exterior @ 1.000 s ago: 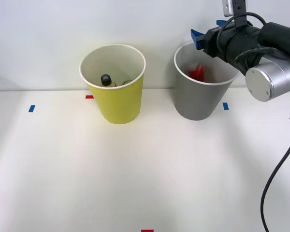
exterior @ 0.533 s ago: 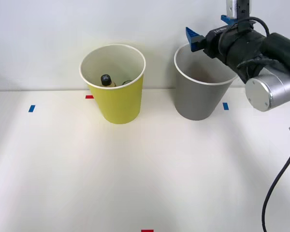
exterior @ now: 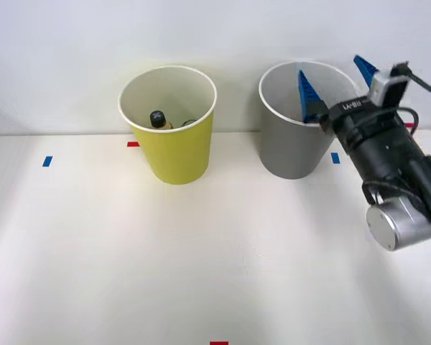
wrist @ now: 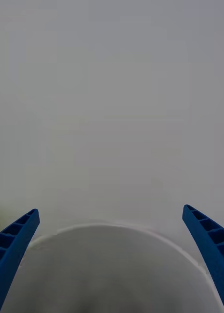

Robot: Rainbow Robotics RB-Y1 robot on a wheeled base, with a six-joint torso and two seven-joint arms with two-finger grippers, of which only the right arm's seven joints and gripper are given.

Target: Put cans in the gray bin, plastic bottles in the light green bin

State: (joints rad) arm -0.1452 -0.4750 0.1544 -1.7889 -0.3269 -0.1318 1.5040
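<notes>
Standing spread wide and holding nothing, the right pincer (exterior: 335, 83) hangs above the rim of the gray bin (exterior: 291, 147), one blue finger (exterior: 308, 95) over its mouth and the other just beyond the rim on the arm's own side; an empty, open pincer beside a bin mouth reads as a release position, judged rather than seen.

- Gray bin: directly below and ahead of the pincer on the counter (exterior: 201, 251). In the wrist view its white rim (wrist: 112, 230) arcs between the two fingers (wrist: 14, 239), so the pincer is centred on the opening. No can can be made out inside from either angle.
- Light green bin (exterior: 174, 154): well apart from the pincer, across the gray bin on the far side. Upright, mouth open.
- Plastic bottle (exterior: 157, 118): inside the light green bin, dark cap uppermost, leaning near the wall, already in its proper bin.
- Counter: otherwise carries small blue and red tape marks (exterior: 47, 161), likely placement guides.
</notes>
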